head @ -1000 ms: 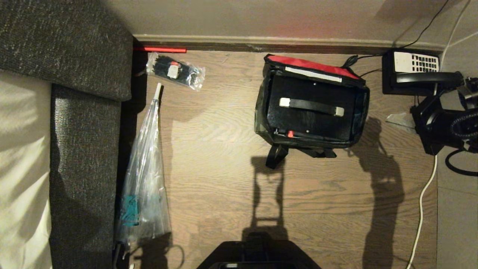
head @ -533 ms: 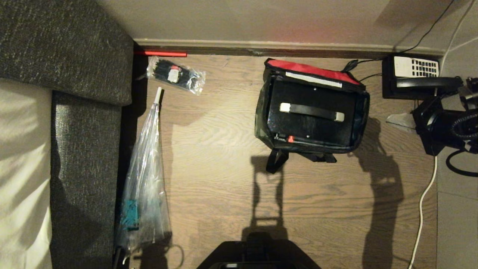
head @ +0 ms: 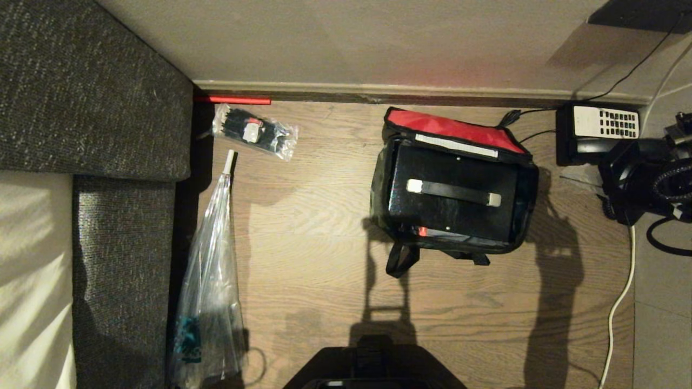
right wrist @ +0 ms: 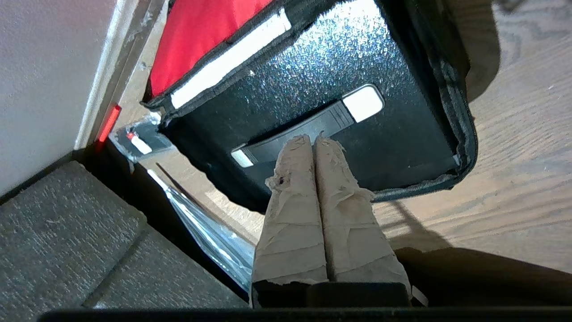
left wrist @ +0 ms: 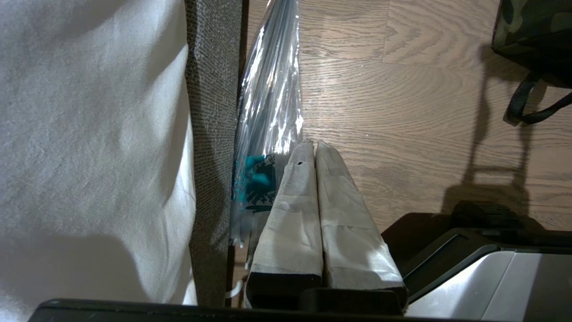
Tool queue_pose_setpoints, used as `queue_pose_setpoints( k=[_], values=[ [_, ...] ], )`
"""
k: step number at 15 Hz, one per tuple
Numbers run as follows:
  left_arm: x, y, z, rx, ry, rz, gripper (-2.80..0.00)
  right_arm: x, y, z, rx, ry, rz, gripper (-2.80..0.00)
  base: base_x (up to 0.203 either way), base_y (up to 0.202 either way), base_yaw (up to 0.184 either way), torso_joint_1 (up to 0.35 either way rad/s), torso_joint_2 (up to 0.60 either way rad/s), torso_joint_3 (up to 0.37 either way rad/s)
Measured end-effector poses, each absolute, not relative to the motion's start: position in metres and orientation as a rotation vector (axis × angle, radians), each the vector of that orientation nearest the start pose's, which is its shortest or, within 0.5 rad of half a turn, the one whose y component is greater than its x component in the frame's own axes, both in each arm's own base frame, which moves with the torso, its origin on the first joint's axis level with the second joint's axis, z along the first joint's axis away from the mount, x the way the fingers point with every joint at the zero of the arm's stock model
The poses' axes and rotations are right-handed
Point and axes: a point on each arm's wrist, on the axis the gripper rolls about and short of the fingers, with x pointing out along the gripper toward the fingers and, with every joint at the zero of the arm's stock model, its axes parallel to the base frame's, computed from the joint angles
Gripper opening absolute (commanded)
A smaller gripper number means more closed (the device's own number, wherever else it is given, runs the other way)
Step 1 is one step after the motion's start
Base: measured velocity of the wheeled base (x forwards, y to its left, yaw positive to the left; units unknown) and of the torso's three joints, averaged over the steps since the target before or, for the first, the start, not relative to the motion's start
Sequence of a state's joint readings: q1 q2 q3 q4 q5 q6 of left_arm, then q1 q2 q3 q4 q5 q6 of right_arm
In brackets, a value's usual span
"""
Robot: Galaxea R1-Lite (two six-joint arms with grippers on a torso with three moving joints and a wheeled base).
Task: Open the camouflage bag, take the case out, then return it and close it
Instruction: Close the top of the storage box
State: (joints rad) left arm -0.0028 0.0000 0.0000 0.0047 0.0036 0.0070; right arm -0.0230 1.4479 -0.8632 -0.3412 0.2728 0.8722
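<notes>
Right gripper (right wrist: 314,139): jaws pressed together, empty. Just beyond its tips, the case (right wrist: 313,103) sits inside the open camouflage bag (right wrist: 460,134), red lid flapped back. Left gripper (left wrist: 314,145): jaws pressed together, clear plastic umbrella (left wrist: 268,89) beside.

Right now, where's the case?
Head view, right of centre: the black rigid rectangular case sits inside the open camouflage fabric bag by the baseboard, left of the black desk telephone.

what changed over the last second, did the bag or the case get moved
Only the view shifted: everything in the head view slid down together, so the camera moved, not the objects. The camouflage bag stays open, red lid back, with the case inside. The right gripper remains shut and empty above the case's handle; the left gripper remains shut near the clear plastic umbrella.
</notes>
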Motion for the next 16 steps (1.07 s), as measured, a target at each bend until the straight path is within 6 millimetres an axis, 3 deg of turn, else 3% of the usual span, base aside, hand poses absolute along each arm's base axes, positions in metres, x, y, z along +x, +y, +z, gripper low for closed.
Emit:
queue_pose_setpoints(
  k=[5, 9, 10, 13, 16],
  values=[
    [-0.023, 0.000, 0.075, 0.007, 0.004, 0.000, -2.80, 0.262, -0.001, 0.227, 0.907, 0.374, 0.101, -2.80, 0.000, 0.000, 0.000, 0.000, 0.00, 0.000],
    [-0.023, 0.000, 0.075, 0.006, 0.004, 0.000, -2.80, 0.296, -0.021, 0.222, 0.916, 0.356, 0.041, -2.80, 0.000, 0.000, 0.000, 0.000, 0.00, 0.000],
    [-0.023, 0.000, 0.075, 0.007, 0.004, 0.000, -2.80, 0.310, -0.030, 0.222, 0.916, 0.345, 0.020, 0.00, 0.000, 0.000, 0.000, 0.000, 0.00, 0.000],
    [-0.023, 0.000, 0.075, 0.006, 0.004, 0.001, -2.80, 0.348, -0.060, 0.229, 0.928, 0.317, -0.002, 0.00, 0.000, 0.000, 0.000, 0.000, 0.00, 0.000],
    [-0.023, 0.000, 0.075, 0.006, 0.004, 0.000, -2.80, 0.373, -0.083, 0.240, 1.019, 0.306, 0.051, 0.00, 0.000, 0.000, 0.000, 0.000, 0.00, 0.000]
  ],
)
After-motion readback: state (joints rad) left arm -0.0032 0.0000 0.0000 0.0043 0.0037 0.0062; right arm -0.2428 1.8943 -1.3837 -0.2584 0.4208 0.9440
